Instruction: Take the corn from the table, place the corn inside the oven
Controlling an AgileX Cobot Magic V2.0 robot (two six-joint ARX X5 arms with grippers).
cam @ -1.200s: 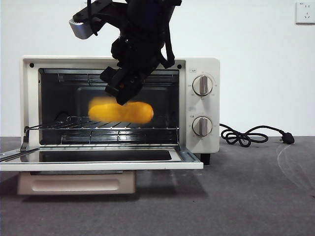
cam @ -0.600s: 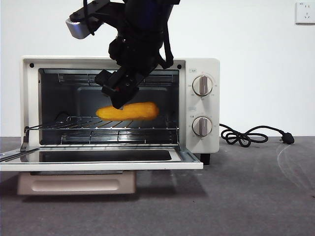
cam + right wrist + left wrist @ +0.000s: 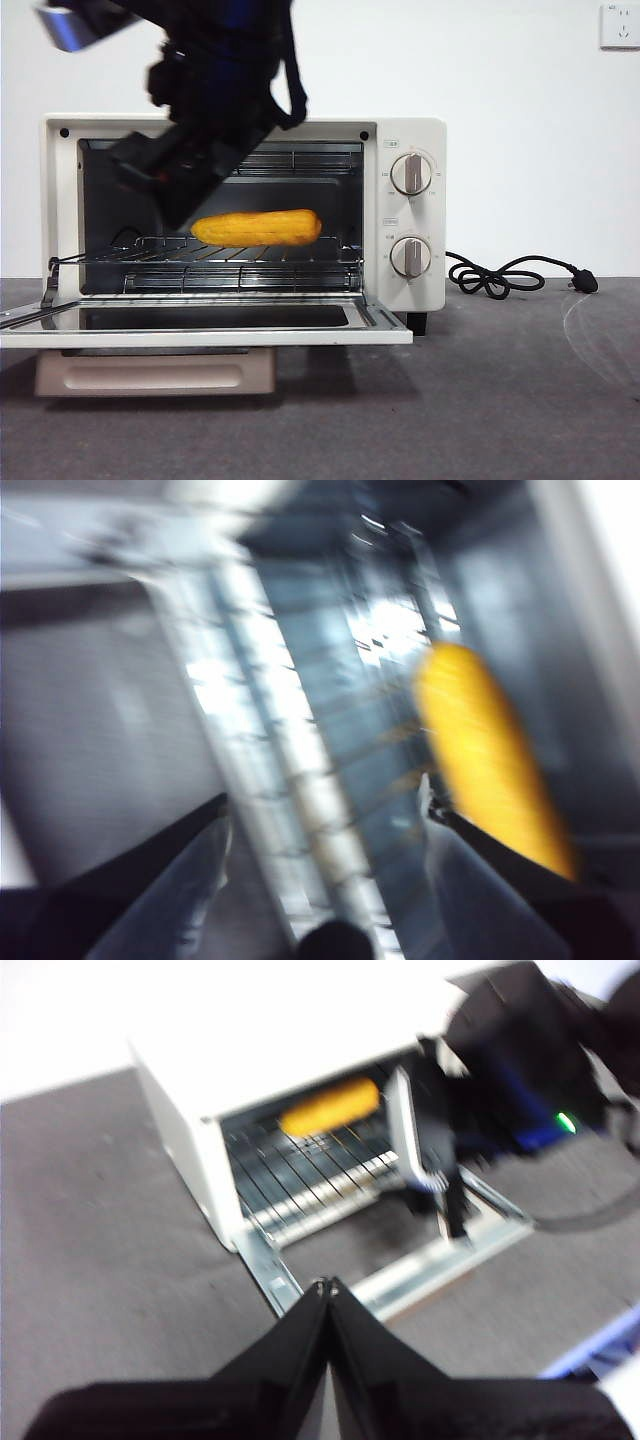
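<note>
One corn (image 3: 257,228) — one oven (image 3: 405,215)

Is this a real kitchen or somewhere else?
Probably a robot test room, not a kitchen. The oven sits on a bare grey table against a blank white wall, unplugged, and a robot gripper has put corn inside.

- The front view is evenly and brightly lit; the plain white wall (image 3: 520,120) is near blown out, and the cream-white boxy toaster oven (image 3: 405,215) casts a soft shadow on the dark grey matte table (image 3: 500,400) beneath its open door.
- The big dark arm at upper left is smeared by motion blur — its edges are lost — while the glossy yellow-orange corn cob (image 3: 257,228) stays sharp.
- The left wrist view is softly blurred; the oven's top glares white.
- The right wrist view is heavily streaked, with glare on the wire rack (image 3: 300,730).
</note>
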